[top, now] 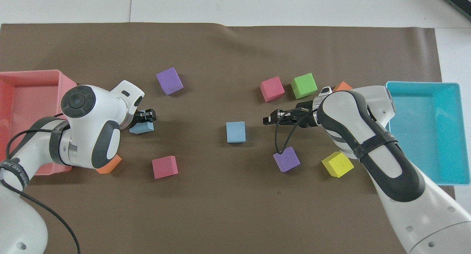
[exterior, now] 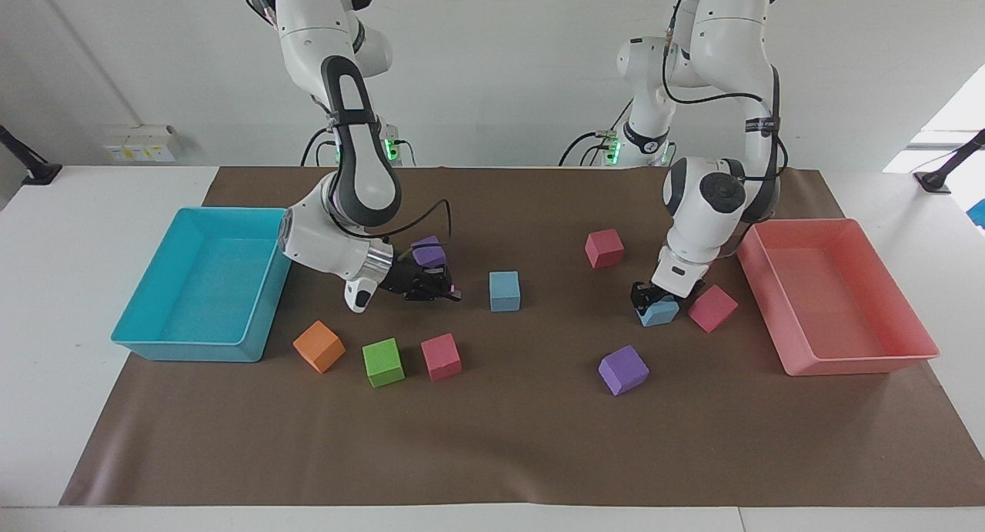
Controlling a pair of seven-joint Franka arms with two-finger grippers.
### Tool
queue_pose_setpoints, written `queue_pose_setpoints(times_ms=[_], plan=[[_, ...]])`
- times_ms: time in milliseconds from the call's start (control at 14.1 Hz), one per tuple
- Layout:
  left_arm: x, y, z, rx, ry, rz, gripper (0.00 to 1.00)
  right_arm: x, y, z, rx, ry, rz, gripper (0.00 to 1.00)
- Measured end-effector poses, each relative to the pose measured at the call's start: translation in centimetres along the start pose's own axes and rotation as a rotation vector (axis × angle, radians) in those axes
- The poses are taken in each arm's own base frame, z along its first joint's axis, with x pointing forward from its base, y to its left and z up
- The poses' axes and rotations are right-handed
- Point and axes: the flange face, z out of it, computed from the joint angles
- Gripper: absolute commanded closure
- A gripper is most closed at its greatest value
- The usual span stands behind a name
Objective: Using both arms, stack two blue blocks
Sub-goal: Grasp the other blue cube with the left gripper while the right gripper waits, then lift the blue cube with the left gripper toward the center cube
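One blue block (exterior: 504, 291) sits on the brown mat mid-table; it also shows in the overhead view (top: 236, 132). My right gripper (exterior: 449, 291) is low over the mat beside it, toward the right arm's end, pointing at it with a gap between, fingers open; in the overhead view the right gripper (top: 265, 120) is apart from that block. My left gripper (exterior: 650, 299) is closing on the second blue block (exterior: 662, 312), slightly tilted, near the pink tray. In the overhead view the left gripper (top: 149, 116) partly covers this block (top: 141, 128).
A turquoise tray (exterior: 196, 351) stands at the right arm's end, a pink tray (exterior: 854, 363) at the left arm's end. Purple cubes (exterior: 429, 252) (exterior: 623, 369), red cubes (exterior: 604, 248) (exterior: 712, 308) (exterior: 441, 356), green (exterior: 382, 362), orange (exterior: 318, 346) and yellow (top: 337, 164) cubes lie around.
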Motion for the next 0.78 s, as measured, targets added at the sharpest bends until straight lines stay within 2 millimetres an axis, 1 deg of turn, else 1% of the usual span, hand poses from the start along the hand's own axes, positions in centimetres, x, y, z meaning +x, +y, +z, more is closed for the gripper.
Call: queue_pose_setpoints(times_ms=[213, 426, 568, 782], plan=[[0.0, 0.0, 0.0, 0.0, 0.0, -0.01, 1.0, -0.3, 0.3, 1.3, 0.011, 0.02, 0.011, 1.0], [0.0, 0.2, 0.0, -0.001, 0.001, -0.008, 1.0, -0.7, 0.8, 1.8, 0.055, 0.037, 0.038, 1.0], [-0.1, 1.1, -0.5, -0.006, 0.01, 0.007, 1.0, -1.3, 1.7, 2.5, 0.097, 0.056, 0.045, 1.0], [-0.2, 3.3, -2.7, -0.01, 0.015, 0.042, 1.0, -1.5, 2.0, 2.9, 0.1, 0.056, 0.045, 1.0]])
